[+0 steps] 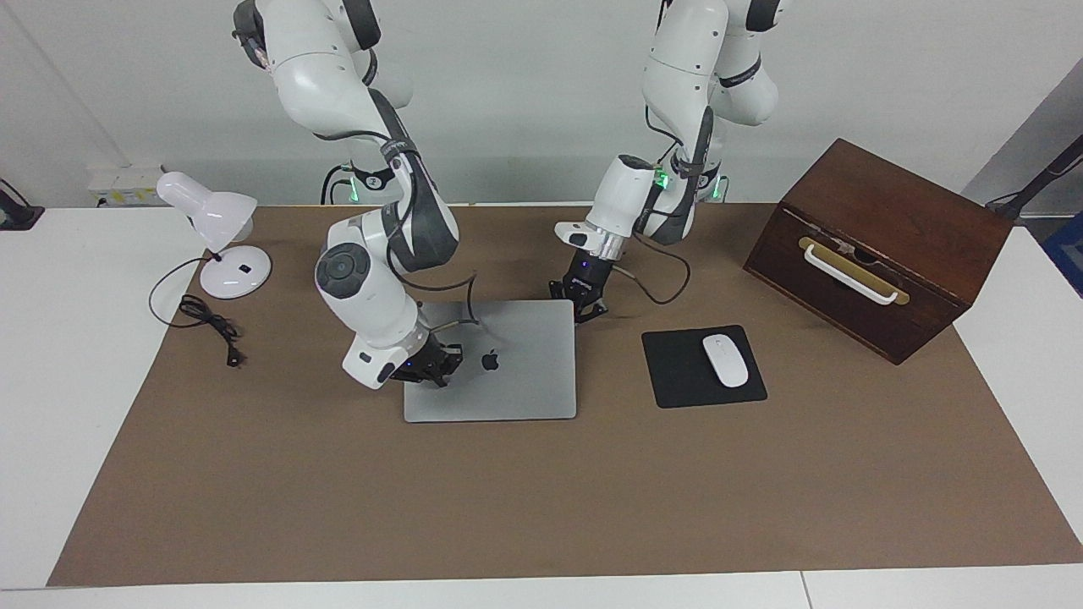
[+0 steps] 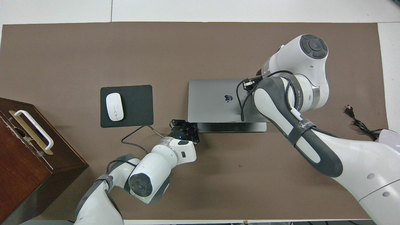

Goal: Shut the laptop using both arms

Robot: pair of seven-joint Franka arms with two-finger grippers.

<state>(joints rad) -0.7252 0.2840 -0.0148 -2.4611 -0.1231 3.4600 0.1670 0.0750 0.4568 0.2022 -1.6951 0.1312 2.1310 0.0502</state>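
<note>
The silver-grey laptop point(image 1: 508, 372) lies in the middle of the brown mat with its lid partly open, logo up. In the overhead view point(image 2: 212, 100) a thin strip of its base shows under the lid's edge nearer the robots. My right gripper point(image 1: 427, 370) rests on the lid at the right arm's end, beside the logo; in the overhead view its own arm mostly hides it. My left gripper point(image 1: 584, 298) is low at the laptop's corner nearer the robots, at the left arm's end. It also shows in the overhead view point(image 2: 185, 127).
A black mouse pad point(image 1: 677, 376) with a white mouse point(image 1: 726, 361) lies beside the laptop toward the left arm's end. A dark wooden box point(image 1: 880, 245) stands further that way. A white desk lamp point(image 1: 216, 228) and its cable point(image 1: 211, 326) are at the right arm's end.
</note>
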